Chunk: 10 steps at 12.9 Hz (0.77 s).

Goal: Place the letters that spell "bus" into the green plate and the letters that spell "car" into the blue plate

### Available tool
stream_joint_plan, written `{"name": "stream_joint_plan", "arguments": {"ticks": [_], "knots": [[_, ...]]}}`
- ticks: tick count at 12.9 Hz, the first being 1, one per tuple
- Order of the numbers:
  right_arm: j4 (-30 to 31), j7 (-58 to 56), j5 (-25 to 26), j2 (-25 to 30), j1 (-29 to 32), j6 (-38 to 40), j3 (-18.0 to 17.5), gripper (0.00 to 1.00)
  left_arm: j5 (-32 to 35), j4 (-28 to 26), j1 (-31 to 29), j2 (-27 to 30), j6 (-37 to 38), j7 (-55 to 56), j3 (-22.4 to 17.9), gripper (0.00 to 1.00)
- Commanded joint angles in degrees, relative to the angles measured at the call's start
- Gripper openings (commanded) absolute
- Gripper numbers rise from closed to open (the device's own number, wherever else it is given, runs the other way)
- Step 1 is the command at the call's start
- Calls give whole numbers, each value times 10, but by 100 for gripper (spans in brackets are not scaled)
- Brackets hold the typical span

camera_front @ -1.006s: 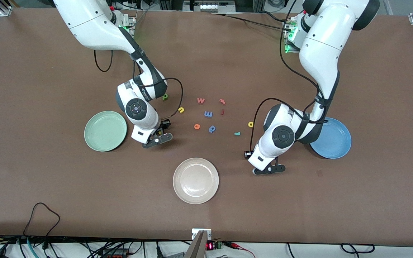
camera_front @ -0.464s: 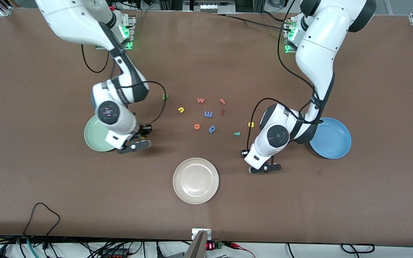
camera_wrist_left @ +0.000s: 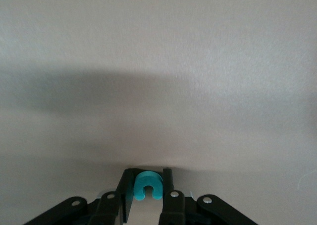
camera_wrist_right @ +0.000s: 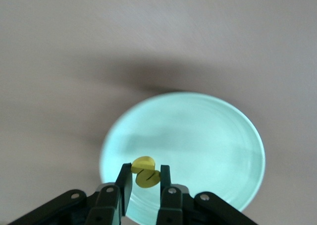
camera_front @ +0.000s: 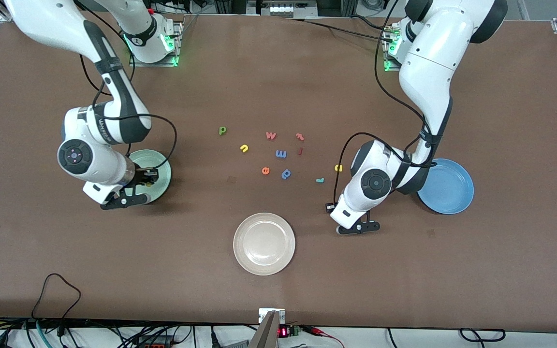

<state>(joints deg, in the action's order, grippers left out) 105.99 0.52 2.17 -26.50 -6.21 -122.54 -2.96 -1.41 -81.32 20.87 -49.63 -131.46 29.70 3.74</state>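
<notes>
Yellow s (camera_wrist_right: 145, 171) pinched above green plate (camera_front: 161, 170); teal c (camera_wrist_left: 147, 184) pinched upright; blue plate (camera_front: 452, 186) bare; b (camera_front: 222, 130), u (camera_front: 244, 148), a (camera_front: 338, 167), r (camera_front: 320, 180) flat on counter (camera_front: 278, 72).

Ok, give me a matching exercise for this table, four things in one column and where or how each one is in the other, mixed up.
Things:
1. right end effector
2. left end effector
3. white plate
4. blue plate

Descriptions:
A. shut on a teal letter
B. toward the left arm's end of the table
C. shut on a yellow letter over the green plate
D. the plate nearest the front camera

Pairs: 1-C, 2-A, 3-D, 4-B
</notes>
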Motion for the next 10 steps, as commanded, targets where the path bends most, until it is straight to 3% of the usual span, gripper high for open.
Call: {"name": "stream_joint_plan", "arguments": {"ticks": [1,3,4,6,7,10], "knots": [[25,-9,3,-16,22,-7,-10,8,14,7,-45,42,63,-73,-8,5],[29,-9,4,-26,32,-7,-10,27,17,6,-113,83,179,-188,-5,5],[29,-9,4,-27,32,-7,-10,45,17,-1,-139,98,214,-217,-2,5],[28,-9,4,-22,32,-2,-10,91,18,-42,-179,133,256,-257,-2,5],[27,-10,4,-17,31,0,-10,100,18,-69,-197,151,258,-294,-4,5],[30,9,-1,13,20,19,-19,100,18,-137,-280,167,228,-408,-2,5]]}}
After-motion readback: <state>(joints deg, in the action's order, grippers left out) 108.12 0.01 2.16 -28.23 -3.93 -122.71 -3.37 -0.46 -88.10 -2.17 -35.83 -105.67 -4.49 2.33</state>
